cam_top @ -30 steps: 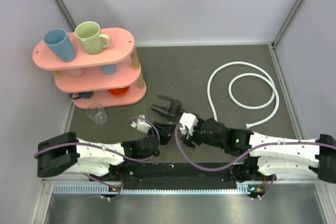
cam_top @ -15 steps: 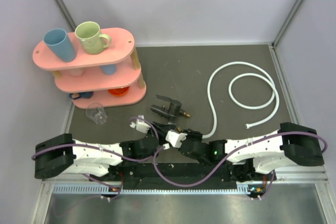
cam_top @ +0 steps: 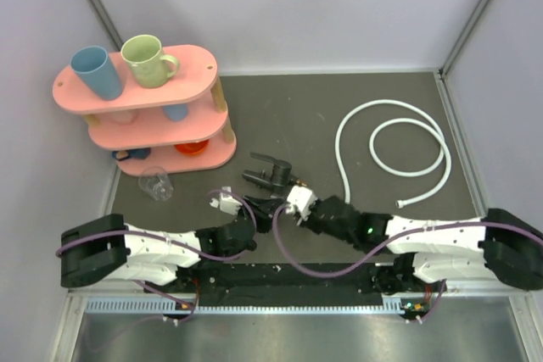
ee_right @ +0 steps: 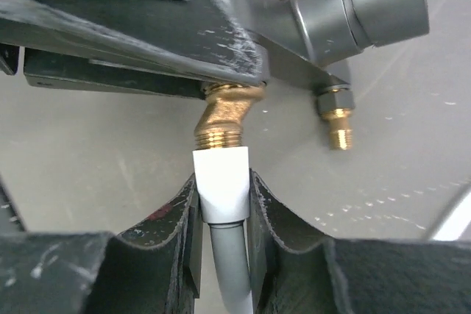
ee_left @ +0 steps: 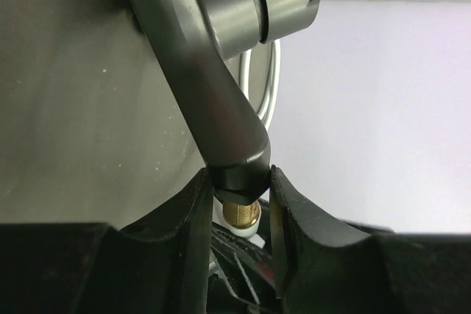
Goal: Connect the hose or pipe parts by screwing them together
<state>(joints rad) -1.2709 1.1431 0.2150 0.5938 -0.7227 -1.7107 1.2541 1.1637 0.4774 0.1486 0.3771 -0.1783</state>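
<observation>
The right gripper [ee_right: 224, 195] had its two fingers pressed in on the white end collar [ee_right: 221, 167] of the hose [ee_right: 228, 262], pinching it from both sides with the tube running back between the finger bases. Just above the collar sat a brass threaded end [ee_right: 223, 119] of the tap fitting [ee_right: 346, 12]; collar and thread met face to face and roughly in line, though whether any thread had caught could not be told. A second, thinner brass end [ee_right: 338, 126] hung free beside it. The left gripper [ee_left: 239, 182] was clamped on the lower tip of the fitting's dark arm [ee_left: 206, 86], with brass [ee_left: 241, 215] showing just below its fingers. From above, both arms met near the front middle of the table [cam_top: 280, 116], the fitting [cam_top: 270, 171] held between them, and the rest of the hose [cam_top: 407, 137] lay in loose loops on the right, well apart from the grippers, its other end [cam_top: 401, 203] lying free on the table. The step in hand looked like mating the hose end to the fitting, early in the screwing. The next move would call for turning the collar about the thread's axis under light forward pressure while the left arm kept the fitting from rotating; a tilted collar could cross-thread or slip off
</observation>
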